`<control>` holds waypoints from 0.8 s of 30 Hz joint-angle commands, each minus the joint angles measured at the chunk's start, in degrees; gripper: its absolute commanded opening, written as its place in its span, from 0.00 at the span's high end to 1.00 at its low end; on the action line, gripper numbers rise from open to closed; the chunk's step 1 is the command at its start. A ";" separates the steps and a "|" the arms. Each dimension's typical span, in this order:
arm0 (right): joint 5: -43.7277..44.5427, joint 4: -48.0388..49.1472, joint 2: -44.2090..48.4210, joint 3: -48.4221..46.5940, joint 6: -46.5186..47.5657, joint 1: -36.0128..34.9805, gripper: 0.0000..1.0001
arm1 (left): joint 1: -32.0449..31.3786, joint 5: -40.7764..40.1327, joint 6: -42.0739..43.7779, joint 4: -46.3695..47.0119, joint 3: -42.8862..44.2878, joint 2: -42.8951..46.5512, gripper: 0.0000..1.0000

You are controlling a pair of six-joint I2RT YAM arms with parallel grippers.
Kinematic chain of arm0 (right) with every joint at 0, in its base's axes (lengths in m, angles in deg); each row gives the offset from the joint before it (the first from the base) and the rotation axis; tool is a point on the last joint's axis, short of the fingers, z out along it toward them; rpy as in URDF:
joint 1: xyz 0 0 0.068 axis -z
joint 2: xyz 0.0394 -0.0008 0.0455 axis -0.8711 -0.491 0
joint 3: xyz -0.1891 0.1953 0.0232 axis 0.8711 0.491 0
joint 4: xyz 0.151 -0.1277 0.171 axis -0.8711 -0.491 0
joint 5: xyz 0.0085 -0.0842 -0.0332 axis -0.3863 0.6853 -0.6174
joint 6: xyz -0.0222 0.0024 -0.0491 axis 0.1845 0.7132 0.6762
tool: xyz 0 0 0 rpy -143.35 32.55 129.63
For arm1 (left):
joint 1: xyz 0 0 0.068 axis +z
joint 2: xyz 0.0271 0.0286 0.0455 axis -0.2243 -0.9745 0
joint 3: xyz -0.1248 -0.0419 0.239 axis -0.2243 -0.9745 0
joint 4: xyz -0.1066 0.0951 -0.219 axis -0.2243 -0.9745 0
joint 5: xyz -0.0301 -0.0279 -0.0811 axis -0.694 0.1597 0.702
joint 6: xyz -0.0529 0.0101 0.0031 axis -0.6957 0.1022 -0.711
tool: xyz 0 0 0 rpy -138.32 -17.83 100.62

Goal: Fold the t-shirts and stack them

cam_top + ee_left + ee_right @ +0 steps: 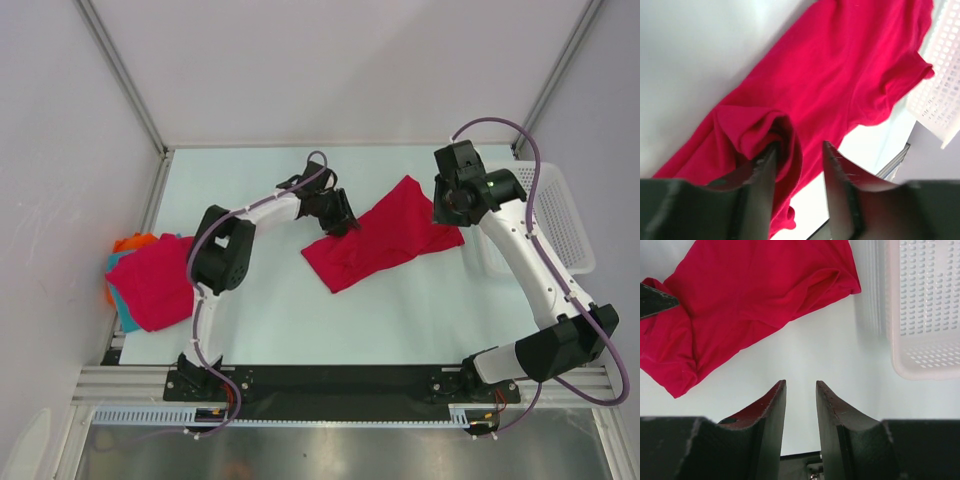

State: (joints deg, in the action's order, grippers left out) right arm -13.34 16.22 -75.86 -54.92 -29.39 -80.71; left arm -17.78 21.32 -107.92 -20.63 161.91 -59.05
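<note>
A crimson-red t-shirt [385, 235] lies crumpled in a slanted strip mid-table; it also shows in the left wrist view [840, 75] and the right wrist view [755, 290]. My left gripper [340, 215] is at the shirt's left end. Its jaws [800, 145] are open, and a raised fold of red cloth [752, 127] lies against the left finger and partly in the gap. My right gripper [450, 205] hovers over the shirt's right end. Its jaws [800, 382] are slightly open and empty over bare table. A folded red shirt [155, 282] lies at the far left on orange [130, 243] and teal [122, 300] garments.
A white mesh basket [565, 215] stands at the right edge, close to my right arm; it also shows in the right wrist view [925, 305] and the left wrist view [940, 95]. Metal frame posts and white walls bound the table.
</note>
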 commanded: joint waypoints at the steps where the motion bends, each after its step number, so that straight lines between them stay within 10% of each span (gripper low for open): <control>1: -0.60 1.21 1.45 0.37 1.01 0.61 0.64 | -0.64 1.02 1.03 -1.16 2.31 -0.91 0.49; 24: -6.40 12.81 -12.86 1.10 -6.46 -15.99 0.66 | 12.71 -14.45 7.63 -9.68 -25.19 49.17 0.40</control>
State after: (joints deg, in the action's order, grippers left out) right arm -18.23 24.59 -82.68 -49.69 -33.43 -91.29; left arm -8.91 8.91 -102.85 -26.95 143.09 -16.01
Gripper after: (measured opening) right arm 0.344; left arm 0.595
